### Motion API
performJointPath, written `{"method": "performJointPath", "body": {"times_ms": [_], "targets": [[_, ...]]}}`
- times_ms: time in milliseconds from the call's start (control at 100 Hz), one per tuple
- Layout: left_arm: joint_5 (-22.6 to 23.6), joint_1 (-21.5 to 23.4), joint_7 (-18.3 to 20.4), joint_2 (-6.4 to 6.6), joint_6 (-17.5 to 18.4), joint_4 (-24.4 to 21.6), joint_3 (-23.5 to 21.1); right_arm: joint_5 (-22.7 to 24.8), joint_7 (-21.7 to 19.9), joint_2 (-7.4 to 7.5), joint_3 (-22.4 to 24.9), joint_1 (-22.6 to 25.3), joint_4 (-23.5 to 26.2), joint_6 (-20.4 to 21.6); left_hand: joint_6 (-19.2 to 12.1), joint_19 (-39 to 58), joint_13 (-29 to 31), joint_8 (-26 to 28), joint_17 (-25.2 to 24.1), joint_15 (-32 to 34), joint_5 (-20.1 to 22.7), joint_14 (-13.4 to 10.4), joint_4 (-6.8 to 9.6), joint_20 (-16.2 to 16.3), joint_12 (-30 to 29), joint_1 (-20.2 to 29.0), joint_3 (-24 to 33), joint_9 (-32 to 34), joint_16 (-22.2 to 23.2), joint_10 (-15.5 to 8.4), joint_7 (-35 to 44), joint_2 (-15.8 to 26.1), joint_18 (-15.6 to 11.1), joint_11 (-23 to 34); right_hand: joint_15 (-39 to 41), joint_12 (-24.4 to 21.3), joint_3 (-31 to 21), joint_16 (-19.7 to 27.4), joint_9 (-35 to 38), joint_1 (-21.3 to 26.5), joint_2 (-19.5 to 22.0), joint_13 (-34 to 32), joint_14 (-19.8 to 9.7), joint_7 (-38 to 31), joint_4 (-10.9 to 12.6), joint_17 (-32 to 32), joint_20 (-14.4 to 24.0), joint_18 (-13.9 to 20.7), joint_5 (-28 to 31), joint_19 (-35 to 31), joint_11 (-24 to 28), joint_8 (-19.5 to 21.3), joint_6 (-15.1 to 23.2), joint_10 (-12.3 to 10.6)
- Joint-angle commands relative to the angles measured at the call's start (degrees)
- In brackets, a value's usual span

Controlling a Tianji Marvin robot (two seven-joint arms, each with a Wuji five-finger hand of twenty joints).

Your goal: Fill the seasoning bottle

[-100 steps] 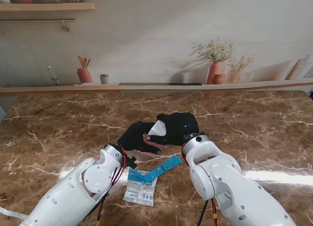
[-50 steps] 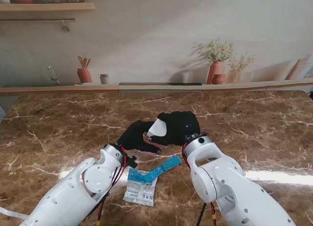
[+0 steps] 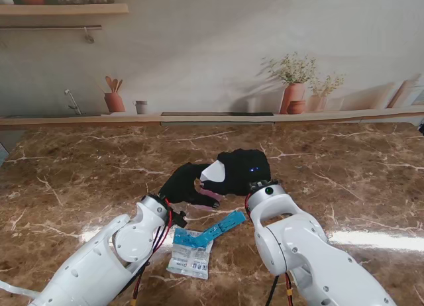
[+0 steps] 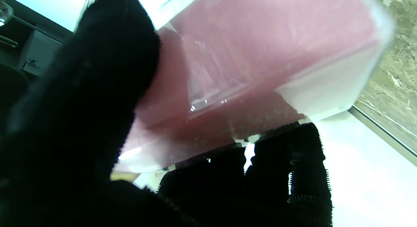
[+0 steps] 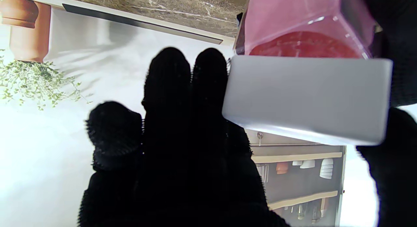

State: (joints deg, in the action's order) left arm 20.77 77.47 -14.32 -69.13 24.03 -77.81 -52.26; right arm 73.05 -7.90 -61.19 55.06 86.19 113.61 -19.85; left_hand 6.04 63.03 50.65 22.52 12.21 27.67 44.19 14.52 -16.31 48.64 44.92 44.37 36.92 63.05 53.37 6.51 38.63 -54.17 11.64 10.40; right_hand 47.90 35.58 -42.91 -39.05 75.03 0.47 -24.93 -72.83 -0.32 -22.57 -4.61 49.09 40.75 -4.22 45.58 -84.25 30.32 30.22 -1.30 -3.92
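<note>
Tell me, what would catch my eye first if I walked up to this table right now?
Two black-gloved hands meet over the middle of the brown marble table: the left hand grips a pink seasoning bottle, and the right hand is at its white cap. Nearer to me, between the white arms, a blue and white packet lies flat on the table.
</note>
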Motion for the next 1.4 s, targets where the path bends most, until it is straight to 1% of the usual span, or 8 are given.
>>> {"method": "performJointPath", "body": {"times_ms": [0,130,350,430,640,880,1150,1390], "targets": [[-0.1,0.0,-0.5,-0.4,0.0,-0.7,-0.1,-0.2,-2.2,-0.09,0.0,0.3,0.0,-0.8,-14.1,2.1,4.2,5.1,-0.5,6.5,13.5,-0.3,4.12,1.8,3.1,13.3,17.5,7.0,2.3,-5.3,16.2,19.5,-4.5,8.4,1.1,-1.4,-0.8,0.1,3.2,-1.5,2.5,-2.4,1.4,1.2,2.8,0.9,-1.4,-0.1,0.5,-3.2,1.0,-2.0,0.0,-1.2],[-0.2,0.2,-1.2,-0.59,0.0,-0.7,-0.1,-0.3,-2.3,-0.06,0.3,0.7,0.0,-0.7,-14.0,2.1,4.3,5.1,-0.5,6.6,13.5,-0.2,4.12,1.9,3.1,13.3,17.5,7.0,2.4,-5.2,16.2,19.5,-4.4,8.4,-2.0,-2.1,-0.7,1.9,1.6,-1.1,2.1,-2.1,1.4,0.4,3.0,-0.5,-2.5,0.0,-0.2,-2.2,-0.8,-3.3,0.9,-0.9],[-0.5,0.6,-1.4,-0.63,-0.2,-1.0,-0.3,-6.2,1.0,-0.41,0.7,1.0,-0.6,-0.7,-13.9,2.2,4.1,5.1,-0.5,6.6,13.5,-0.2,4.13,2.0,3.1,13.3,17.5,7.0,2.4,-5.1,16.2,19.5,-4.4,8.4,-6.5,-1.3,2.2,0.6,-2.1,16.3,-6.0,0.6,-0.6,-8.2,3.2,-4.2,-2.1,0.2,2.5,1.8,-1.4,6.1,3.9,-2.5],[-0.5,0.6,-1.3,-0.6,-0.2,-1.1,-0.4,-10.3,1.5,-0.59,1.2,1.1,-0.5,-0.5,-14.0,2.2,4.2,5.1,-0.5,6.7,13.5,-0.1,4.12,2.0,3.1,13.3,17.5,7.0,2.4,-5.1,16.2,19.5,-4.4,8.4,-7.0,-1.4,2.6,0.6,-2.6,18.1,-6.7,1.2,-0.6,-7.9,3.2,-5.0,-2.0,0.1,2.5,2.4,-1.6,6.5,3.8,-2.4],[-0.4,0.6,-1.6,-0.68,-0.2,-1.1,-0.4,-5.9,1.1,-0.49,0.6,0.7,-1.0,-1.9,-14.0,2.2,4.0,5.1,-0.6,6.6,13.4,-0.2,4.1,2.0,3.1,13.3,17.4,6.9,2.4,-5.2,16.2,19.6,-4.5,8.4,2.5,-1.6,-1.0,-1.0,4.7,4.9,-3.9,-2.5,-0.2,-7.3,2.8,1.3,-1.1,0.6,7.3,-3.5,1.6,5.6,3.4,-2.3],[-0.4,0.8,-1.7,-0.69,-0.2,-1.3,-0.5,1.5,-0.2,-0.22,-0.7,-0.1,-1.6,-2.0,-14.0,2.2,4.0,5.2,-0.6,6.5,13.3,-0.2,4.1,2.0,3.0,13.3,17.5,6.8,2.4,-5.3,16.2,19.6,-4.5,8.3,6.4,-2.3,-3.3,0.7,6.3,-4.9,0.6,-2.5,0.3,-2.0,3.0,3.8,-2.5,1.0,4.2,-5.6,1.2,0.3,1.7,-1.7],[-0.1,1.0,-1.7,-0.58,-0.2,-1.7,-0.8,3.3,-3.7,-0.12,-0.1,0.7,0.2,-2.7,-14.3,2.2,4.1,5.2,-0.6,6.5,13.3,-0.4,4.08,2.0,3.0,13.2,17.4,6.9,2.3,-5.5,16.2,19.6,-4.5,8.3,-7.4,-9.2,-0.8,5.4,-1.8,-17.2,13.4,-0.9,2.7,4.1,5.3,-1.7,-4.1,-1.0,-5.1,-0.4,-9.3,-8.0,-2.0,4.4],[0.2,1.0,-1.6,-0.47,0.1,-1.8,-0.9,4.0,-4.1,-0.21,1.5,2.1,2.1,-3.1,-14.3,2.2,4.3,5.2,-0.5,6.5,13.5,-0.4,4.08,2.0,3.0,13.1,17.5,7.1,2.3,-5.5,16.3,19.5,-4.7,8.4,-20.7,-19.9,0.5,7.3,-15.5,-20.0,16.4,8.6,4.2,8.6,5.3,-10.4,-5.2,-2.5,-15.0,9.8,-19.3,-10.4,-4.6,8.9]]}}
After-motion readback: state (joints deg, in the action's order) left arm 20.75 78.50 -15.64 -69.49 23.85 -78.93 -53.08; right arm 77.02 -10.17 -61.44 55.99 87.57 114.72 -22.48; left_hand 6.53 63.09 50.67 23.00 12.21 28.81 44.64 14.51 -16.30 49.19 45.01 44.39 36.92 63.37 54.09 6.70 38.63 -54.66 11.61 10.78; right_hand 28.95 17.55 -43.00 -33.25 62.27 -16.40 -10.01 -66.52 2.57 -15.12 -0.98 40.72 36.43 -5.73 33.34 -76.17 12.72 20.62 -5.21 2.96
